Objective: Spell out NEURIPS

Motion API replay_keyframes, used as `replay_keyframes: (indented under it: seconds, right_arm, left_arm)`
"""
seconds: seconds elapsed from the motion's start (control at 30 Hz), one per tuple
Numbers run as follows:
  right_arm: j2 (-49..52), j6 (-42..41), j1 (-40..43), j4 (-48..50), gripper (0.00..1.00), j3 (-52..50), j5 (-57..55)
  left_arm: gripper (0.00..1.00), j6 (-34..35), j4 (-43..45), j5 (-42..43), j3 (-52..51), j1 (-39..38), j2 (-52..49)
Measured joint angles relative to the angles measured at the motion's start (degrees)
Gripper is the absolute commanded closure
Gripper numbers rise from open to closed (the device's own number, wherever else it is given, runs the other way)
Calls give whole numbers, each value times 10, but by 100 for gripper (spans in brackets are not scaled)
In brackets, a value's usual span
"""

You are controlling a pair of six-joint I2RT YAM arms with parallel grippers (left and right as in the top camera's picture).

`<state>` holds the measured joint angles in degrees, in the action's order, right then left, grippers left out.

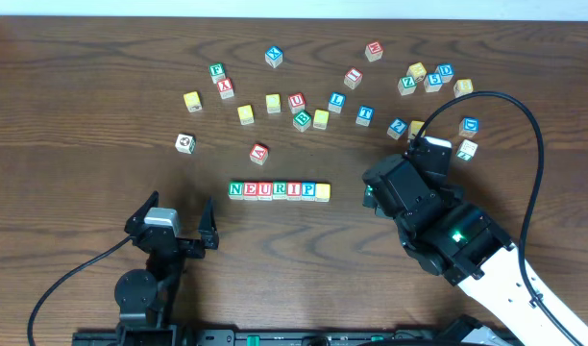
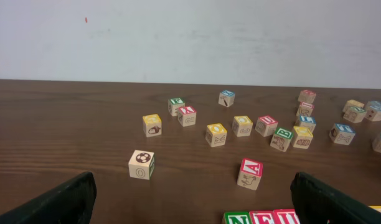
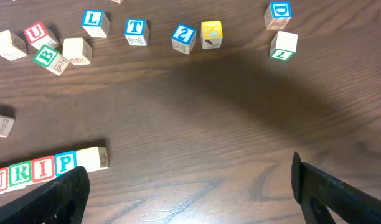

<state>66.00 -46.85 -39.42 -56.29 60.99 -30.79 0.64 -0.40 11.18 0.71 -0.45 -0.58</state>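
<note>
A row of letter blocks (image 1: 278, 190) reads N E U R I P near the table's middle. A seventh block (image 1: 323, 191) with a pale top and no readable letter closes its right end. In the right wrist view the row's end (image 3: 65, 163) and that pale block (image 3: 92, 158) lie at the lower left. In the left wrist view the row's start (image 2: 259, 218) shows at the bottom edge. My left gripper (image 1: 176, 229) is open and empty, below and left of the row. My right gripper (image 3: 190, 199) is open and empty over bare wood, right of the row.
Several loose letter blocks lie scattered across the far half, among them a red A (image 1: 259, 152), a white one with a soccer ball picture, an L (image 3: 93, 21), T (image 3: 136, 29) and D (image 3: 279, 14). The right arm (image 1: 448, 231) and its cable cross the right side.
</note>
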Motion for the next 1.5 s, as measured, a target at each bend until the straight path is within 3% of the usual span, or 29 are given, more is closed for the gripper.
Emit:
replay_keyframes:
  seconds: [0.2,0.4,0.77,0.93,1.03,1.2,1.33,1.5]
  right_arm:
    - [0,0,0,37,1,-3,-5]
    - [17,28,0,277,1,-60,-31]
    - [-30,114,0,317,1,-74,-42]
    - [-140,195,10,446,1,-163,-25]
    - [-252,233,47,614,1,-295,11]
    - [-381,258,111,775,1,-482,73]
    - [-472,266,144,794,1,-580,112]
    - [-575,305,163,718,1,-606,145]
  left_arm:
    - [2,0,0,0,0,0,0]
    - [2,0,0,0,0,0,0]
    - [2,0,0,0,0,0,0]
    - [2,0,0,0,1,0,0]
    - [2,0,0,0,1,0,0]
    - [2,1,0,0,1,0,0]
    - [2,2,0,0,1,0,0]
    - [2,4,-1,0,1,0,0]
